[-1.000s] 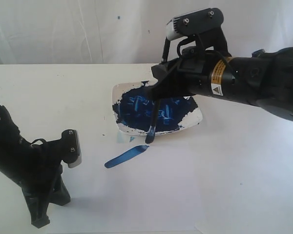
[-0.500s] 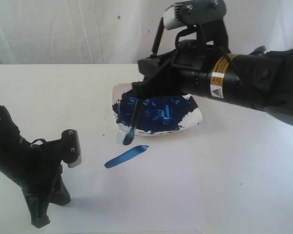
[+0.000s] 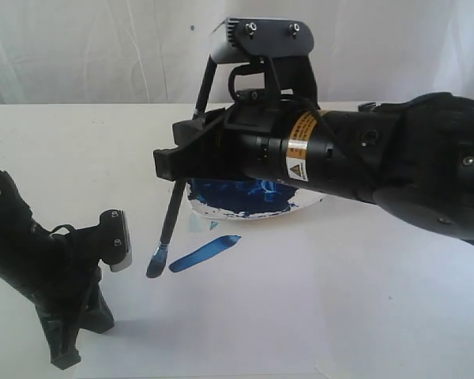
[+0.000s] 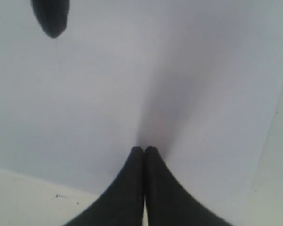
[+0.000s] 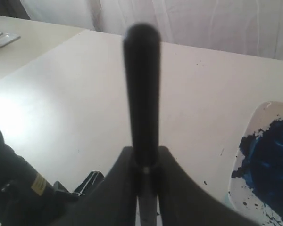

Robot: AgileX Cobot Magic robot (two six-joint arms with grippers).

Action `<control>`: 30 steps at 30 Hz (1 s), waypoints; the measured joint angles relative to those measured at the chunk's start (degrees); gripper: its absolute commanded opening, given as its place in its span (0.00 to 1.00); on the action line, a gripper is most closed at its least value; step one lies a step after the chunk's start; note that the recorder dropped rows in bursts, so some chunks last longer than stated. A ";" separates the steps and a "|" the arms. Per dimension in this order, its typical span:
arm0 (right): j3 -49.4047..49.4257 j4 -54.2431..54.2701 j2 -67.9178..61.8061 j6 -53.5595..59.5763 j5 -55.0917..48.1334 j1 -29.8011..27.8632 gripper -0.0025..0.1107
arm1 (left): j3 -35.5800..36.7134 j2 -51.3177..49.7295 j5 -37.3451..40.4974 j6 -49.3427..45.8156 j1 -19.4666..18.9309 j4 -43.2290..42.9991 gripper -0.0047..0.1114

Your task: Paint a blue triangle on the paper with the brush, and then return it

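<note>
— How far?
— One blue stroke [image 3: 205, 254] on the paper [image 3: 261, 316] beside the dish [image 3: 213, 210] — two sides and the return seemingly left. Right gripper [image 5: 145, 162] clamps the brush [image 3: 171, 217] there; left gripper [image 4: 144, 149] has its fingers pressed together, empty.

White table [image 3: 63, 142]: paper [image 3: 261, 304] flat on it, dish [image 3: 235, 212] w/ blue paint.
</note>
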State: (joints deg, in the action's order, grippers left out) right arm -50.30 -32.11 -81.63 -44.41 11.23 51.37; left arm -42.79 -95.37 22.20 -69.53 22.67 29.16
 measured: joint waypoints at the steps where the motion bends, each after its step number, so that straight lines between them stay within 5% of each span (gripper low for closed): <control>1: -0.38 0.15 -0.45 0.00 -0.80 0.13 0.02 | 0.00 0.00 0.00 0.00 0.00 0.00 0.04; 18: -11.17 0.88 -4.04 0.10 -15.79 0.49 0.02 | 0.00 0.00 0.00 0.11 0.00 0.19 0.04; 30: -12.89 2.03 -4.84 0.10 -17.10 0.53 0.02 | 0.00 -0.11 0.00 0.11 0.00 0.88 0.04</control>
State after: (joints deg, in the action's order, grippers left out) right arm -63.19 -30.08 -86.47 -44.31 -5.87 51.90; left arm -42.79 -95.48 22.20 -69.42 22.67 30.04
